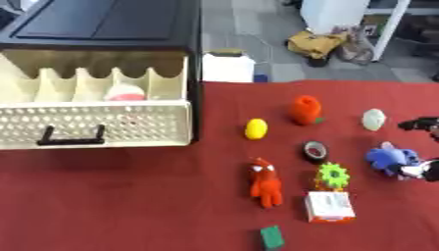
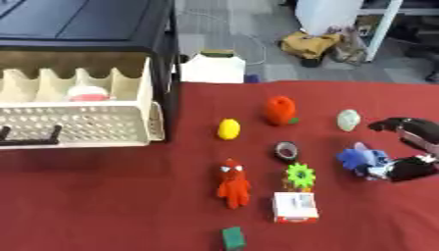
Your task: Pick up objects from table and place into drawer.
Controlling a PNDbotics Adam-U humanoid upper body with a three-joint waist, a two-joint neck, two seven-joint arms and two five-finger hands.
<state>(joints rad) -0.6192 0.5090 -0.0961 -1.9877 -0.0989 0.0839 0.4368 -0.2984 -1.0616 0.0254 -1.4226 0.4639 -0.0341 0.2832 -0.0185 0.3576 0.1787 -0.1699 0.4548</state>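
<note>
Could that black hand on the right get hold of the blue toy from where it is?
Probably yes. The right hand is already at the blue toy, with fingers curved above it and others at its lower side. Nothing lies between them; the pale egg shape sits apart.

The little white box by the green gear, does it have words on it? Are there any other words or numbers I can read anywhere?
No words can be read anywhere.
White box: has dark marks and an orange edge, too blurred to read.
Green block: no print shows.
Drawer: only holes and a black handle, no label.
</note>
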